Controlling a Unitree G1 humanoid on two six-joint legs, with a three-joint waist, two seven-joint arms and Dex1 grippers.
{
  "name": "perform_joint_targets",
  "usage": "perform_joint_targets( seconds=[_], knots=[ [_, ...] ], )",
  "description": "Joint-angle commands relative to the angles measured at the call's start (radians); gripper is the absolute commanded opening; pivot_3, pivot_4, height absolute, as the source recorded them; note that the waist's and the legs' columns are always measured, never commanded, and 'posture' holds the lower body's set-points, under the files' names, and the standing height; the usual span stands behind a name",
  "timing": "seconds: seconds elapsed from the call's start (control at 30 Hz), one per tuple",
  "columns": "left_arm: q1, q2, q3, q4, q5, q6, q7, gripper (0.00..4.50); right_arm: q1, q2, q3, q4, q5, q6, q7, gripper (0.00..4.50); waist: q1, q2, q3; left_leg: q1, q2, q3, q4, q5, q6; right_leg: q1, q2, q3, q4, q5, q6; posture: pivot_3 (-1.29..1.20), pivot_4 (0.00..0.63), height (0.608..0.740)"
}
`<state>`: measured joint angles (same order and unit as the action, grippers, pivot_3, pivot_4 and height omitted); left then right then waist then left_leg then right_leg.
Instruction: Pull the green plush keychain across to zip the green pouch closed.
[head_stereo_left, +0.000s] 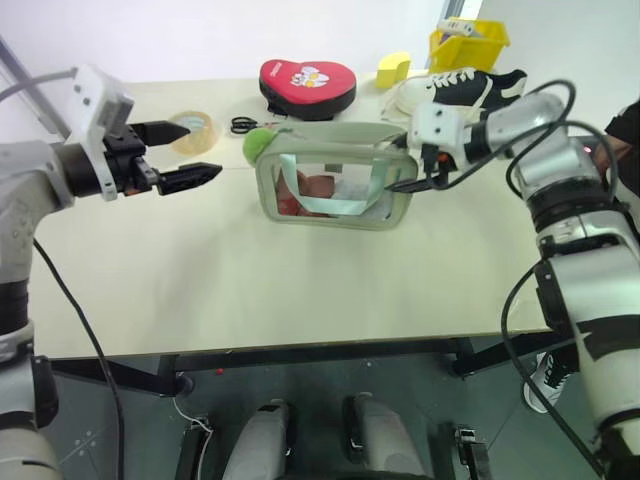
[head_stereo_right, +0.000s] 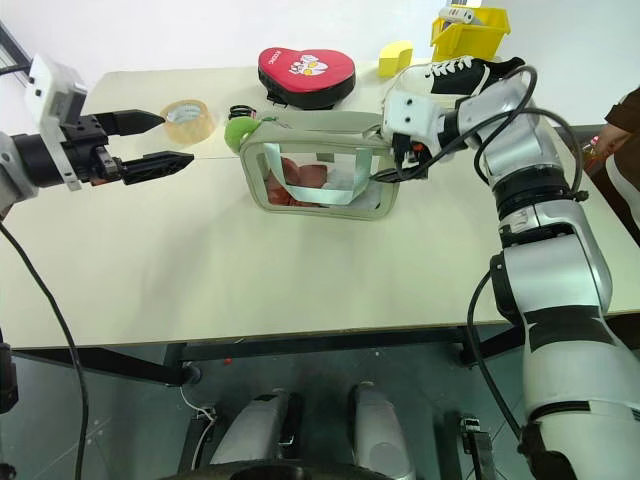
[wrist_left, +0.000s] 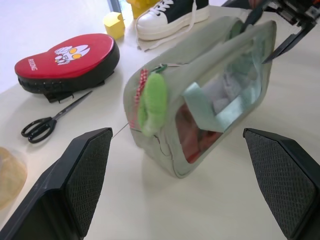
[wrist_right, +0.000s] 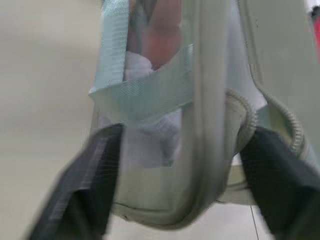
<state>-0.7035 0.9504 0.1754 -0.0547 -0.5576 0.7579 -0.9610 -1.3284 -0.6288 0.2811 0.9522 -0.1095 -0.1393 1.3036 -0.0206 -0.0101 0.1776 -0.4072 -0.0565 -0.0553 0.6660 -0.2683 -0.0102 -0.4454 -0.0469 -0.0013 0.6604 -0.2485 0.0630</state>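
- a pale tabletop (head_stereo_left: 150, 290) carries everything.
- the green pouch (head_stereo_left: 335, 185) stands near the middle, its clear window facing the camera.
- the right claw (head_stereo_left: 418, 176) straddles the pouch's right end, fingers spread either side of the fabric, not clearly clamping it.
- the left claw (head_stereo_left: 190, 152) hangs released, well apart from the pouch's left end.
- the green plush keychain (wrist_left: 152, 102) dangles at that left end.
- risk: if the right claw isn't pinching firmly, pulling the plush would likely drag the whole pouch instead of running the zip.
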Motion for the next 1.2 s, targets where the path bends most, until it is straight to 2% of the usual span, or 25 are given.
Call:
perform_joint_targets(
  seconds=[0.03, 0.17, 0.37, 0.4, 0.43, 0.6, 0.63, 0.77, 0.93, 1.07, 1.2],
  knots=[
    [-0.006, 0.011, 0.025, -0.028, -0.005, -0.006, 0.003, 4.50, -0.060, 0.039, -0.037, -0.158, 0.039, 0.143, 0.008, 3.62, -0.001, 0.000, 0.000, 0.000, 0.000, 0.000, 0.000, 0.000, 0.000, 0.000, 0.000, 0.000, 0.000, 0.000, 0.000, 0.00, 0.150, 0.740],
    [-0.019, -0.002, 0.009, -0.029, -0.001, -0.008, 0.010, 4.50, -0.033, 0.110, -0.021, -0.224, 0.018, 0.224, -0.034, 3.62, 0.001, 0.000, 0.000, 0.000, 0.000, 0.000, 0.000, 0.000, 0.000, 0.000, 0.000, 0.000, 0.001, 0.000, 0.000, 0.00, 0.150, 0.740],
    [-0.009, -0.011, 0.010, -0.050, -0.004, -0.002, 0.020, 4.50, -0.035, 0.185, 0.002, -0.125, -0.032, 0.183, -0.130, 3.62, 0.010, 0.000, 0.000, -0.001, 0.000, 0.000, 0.001, 0.001, -0.001, 0.000, -0.001, 0.000, 0.001, 0.000, 0.000, 0.00, 0.150, 0.740],
    [-0.005, -0.011, 0.011, -0.056, -0.006, 0.000, 0.022, 4.50, -0.038, 0.188, 0.001, -0.113, -0.034, 0.177, -0.134, 3.12, 0.009, 0.000, 0.000, -0.001, -0.001, -0.001, 0.001, 0.001, -0.001, 0.000, -0.001, 0.000, 0.001, 0.000, 0.000, 0.00, 0.150, 0.740],
    [0.003, -0.011, 0.020, -0.064, -0.010, 0.007, 0.028, 4.50, -0.040, 0.187, 0.002, -0.102, -0.033, 0.169, -0.128, 2.86, 0.007, 0.000, 0.000, -0.001, -0.001, 0.000, 0.001, 0.001, -0.001, 0.000, -0.001, 0.000, 0.001, 0.000, 0.000, 0.00, 0.150, 0.740],
    [0.034, -0.006, 0.045, -0.087, -0.021, 0.019, 0.049, 4.50, -0.057, 0.192, -0.006, -0.095, -0.020, 0.152, -0.099, 0.32, -0.001, 0.000, 0.000, -0.001, 0.000, 0.000, 0.000, 0.001, -0.001, -0.001, 0.000, 0.000, 0.001, 0.000, 0.000, 0.00, 0.150, 0.740],
    [0.037, -0.006, 0.049, -0.089, -0.023, 0.021, 0.052, 4.50, -0.062, 0.198, -0.010, -0.114, -0.010, 0.161, -0.086, 0.08, -0.002, 0.000, 0.000, -0.001, 0.000, 0.000, 0.000, 0.001, -0.001, -0.001, 0.000, 0.000, 0.001, 0.000, 0.000, 0.00, 0.150, 0.740],
    [0.045, 0.003, 0.058, -0.089, -0.026, 0.020, 0.061, 4.50, -0.060, 0.216, -0.014, -0.235, 0.020, 0.224, -0.049, 0.08, -0.002, 0.000, 0.000, -0.001, 0.000, -0.001, 0.000, 0.001, -0.001, -0.001, 0.000, 0.000, 0.001, 0.000, 0.000, 0.00, 0.150, 0.740],
    [0.065, 0.025, 0.083, -0.088, -0.028, 0.021, 0.055, 4.50, 0.046, 0.203, 0.004, -0.497, 0.060, 0.397, 0.024, 0.08, 0.001, 0.000, 0.000, -0.001, 0.000, -0.001, 0.000, 0.000, -0.001, -0.002, 0.000, 0.000, 0.002, 0.000, 0.000, 0.00, 0.150, 0.740],
    [0.070, 0.019, 0.082, -0.094, -0.032, 0.021, 0.063, 4.50, 0.153, 0.217, 0.041, -0.610, 0.040, 0.467, -0.015, 0.08, 0.010, -0.001, 0.000, -0.001, 0.000, -0.001, 0.001, -0.001, 0.001, -0.001, 0.000, 0.000, 0.001, 0.000, 0.000, 0.00, 0.150, 0.740],
    [0.060, 0.017, 0.074, -0.092, -0.034, 0.021, 0.064, 4.50, 0.187, 0.215, 0.064, -0.699, 0.042, 0.562, -0.021, 0.08, 0.007, -0.001, 0.000, 0.000, 0.000, -0.001, 0.002, -0.001, 0.002, 0.000, 0.000, 0.000, 0.002, 0.000, 0.000, 0.00, 0.150, 0.740]
  ],
)
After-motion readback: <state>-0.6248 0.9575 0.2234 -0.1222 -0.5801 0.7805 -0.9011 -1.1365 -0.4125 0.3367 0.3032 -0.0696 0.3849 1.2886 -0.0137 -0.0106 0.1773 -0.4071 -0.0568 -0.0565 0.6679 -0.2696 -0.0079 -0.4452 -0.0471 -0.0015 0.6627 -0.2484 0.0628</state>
